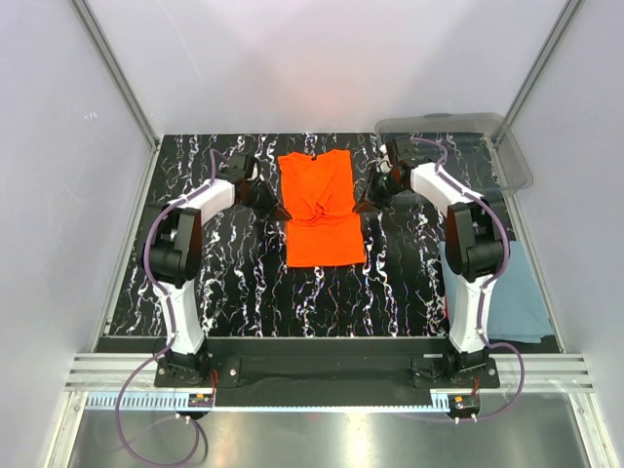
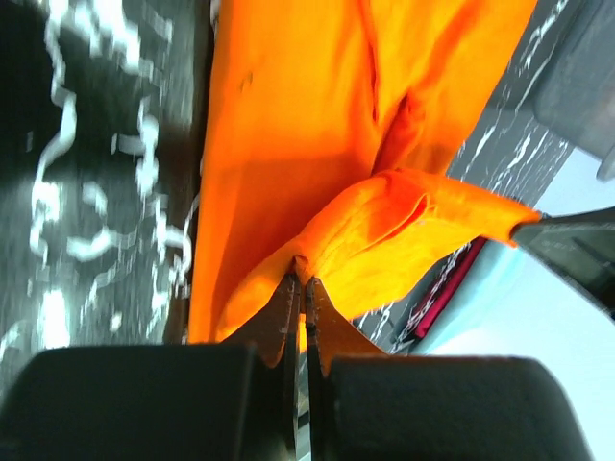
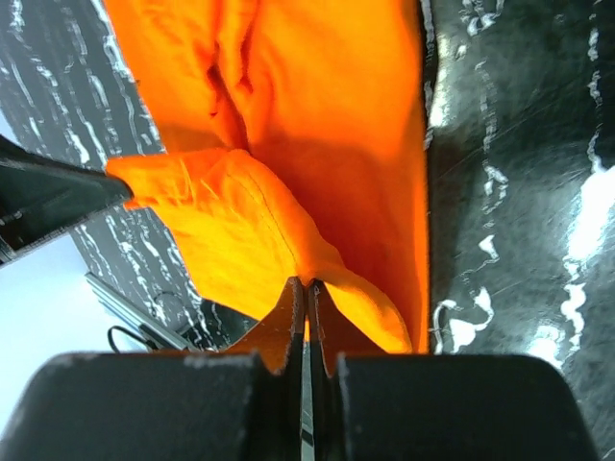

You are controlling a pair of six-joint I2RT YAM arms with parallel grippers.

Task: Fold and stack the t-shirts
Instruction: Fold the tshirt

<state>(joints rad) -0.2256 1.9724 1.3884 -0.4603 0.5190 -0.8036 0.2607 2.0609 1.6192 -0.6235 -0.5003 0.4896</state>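
Observation:
An orange t-shirt lies in the middle of the black marbled table. My left gripper is shut on its left edge and my right gripper is shut on its right edge. Between them the cloth is lifted into a raised fold across the shirt's middle. In the left wrist view the orange t-shirt is pinched at my left gripper. In the right wrist view the orange t-shirt is pinched at my right gripper. A blue-grey t-shirt lies flat at the right edge, partly behind the right arm.
A clear plastic bin stands at the back right corner. Grey walls and metal frame rails close in the table on three sides. The arm bases sit on a black bar at the near edge.

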